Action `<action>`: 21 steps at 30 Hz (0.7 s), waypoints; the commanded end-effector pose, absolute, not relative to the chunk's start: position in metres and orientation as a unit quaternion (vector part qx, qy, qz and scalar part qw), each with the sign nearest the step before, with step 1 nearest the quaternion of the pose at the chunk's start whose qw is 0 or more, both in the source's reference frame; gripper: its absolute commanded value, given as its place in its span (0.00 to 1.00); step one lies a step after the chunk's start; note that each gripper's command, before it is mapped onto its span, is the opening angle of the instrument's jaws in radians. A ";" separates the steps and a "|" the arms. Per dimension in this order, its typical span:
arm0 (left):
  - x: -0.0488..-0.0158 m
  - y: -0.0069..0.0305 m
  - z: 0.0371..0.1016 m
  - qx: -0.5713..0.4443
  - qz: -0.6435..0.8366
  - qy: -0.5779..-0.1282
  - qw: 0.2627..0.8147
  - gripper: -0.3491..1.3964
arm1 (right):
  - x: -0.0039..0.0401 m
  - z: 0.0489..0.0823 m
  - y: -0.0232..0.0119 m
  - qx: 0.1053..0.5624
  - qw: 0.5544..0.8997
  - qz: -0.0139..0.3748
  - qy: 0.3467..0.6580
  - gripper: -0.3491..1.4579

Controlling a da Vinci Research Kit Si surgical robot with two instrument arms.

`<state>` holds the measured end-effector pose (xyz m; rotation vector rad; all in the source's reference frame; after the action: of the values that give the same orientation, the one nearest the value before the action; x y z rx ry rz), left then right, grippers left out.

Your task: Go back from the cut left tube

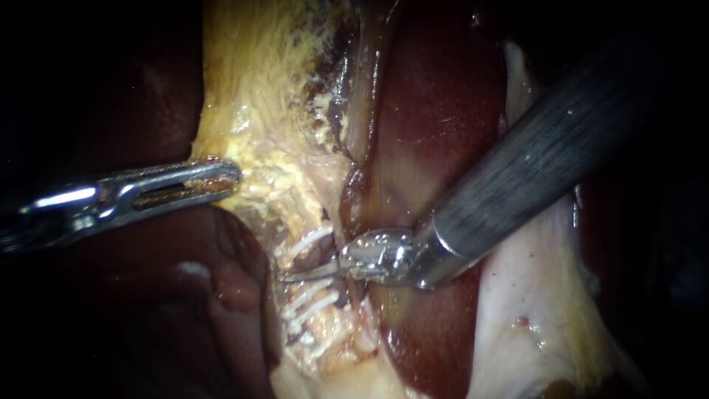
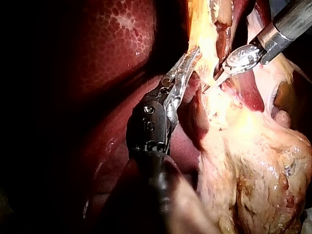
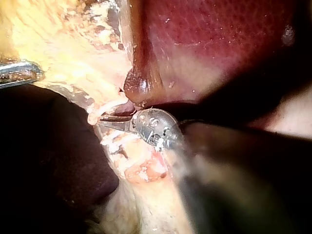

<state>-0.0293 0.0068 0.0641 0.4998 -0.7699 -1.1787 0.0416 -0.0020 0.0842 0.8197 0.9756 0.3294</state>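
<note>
Claw of my right instrument point(image 1: 293, 278), two thin silvery blades on a dark grey shaft, lies pressed together and empty. Its tip sits in the gap of the cut left tube point(image 1: 314, 256), between white plastic clips point(image 1: 309, 241). My left instrument point(image 1: 224, 177) pinches yellow fatty tissue point(image 1: 258, 111) in its slotted steel claw. The cut looks done; I judge the whole withdrawal remains.

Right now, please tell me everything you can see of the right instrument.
The right instrument comes in from the upper right: a thick, dark grey, matte shaft, then a shiny rounded metal wrist, then two thin pointed jaws. The jaws lie together and hold nothing. Their tip points into the gap between the white clips on the yellowish tissue; whether it touches them is unclear.
</note>
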 end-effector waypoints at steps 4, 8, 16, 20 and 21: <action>-0.0293 0.0068 0.0641 0.227 -0.536 -0.350 0.734 0.00 | 0.0415 0.0840 -0.0020 0.381 0.788 0.154 0.458 0.00; -0.0293 0.0068 0.0641 0.228 -0.535 -0.350 0.734 0.00 | 0.0415 0.0839 -0.0019 0.375 0.788 0.160 0.461 0.33; -0.0292 0.0068 0.0642 0.228 -0.535 -0.351 0.734 0.00 | 0.0414 0.0839 -0.0019 0.372 0.789 0.158 0.463 0.50; -0.0292 0.0068 0.0642 0.228 -0.535 -0.351 0.734 0.00 | 0.0414 0.0839 -0.0019 0.369 0.790 0.154 0.465 0.58; -0.0292 0.0068 0.0642 0.228 -0.535 -0.351 0.734 0.00 | 0.0413 0.0839 -0.0019 0.367 0.791 0.152 0.466 0.59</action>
<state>-0.0292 0.0068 0.0642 0.4999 -0.7706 -1.1770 0.0413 -0.0019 0.0838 0.7871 1.0028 0.3287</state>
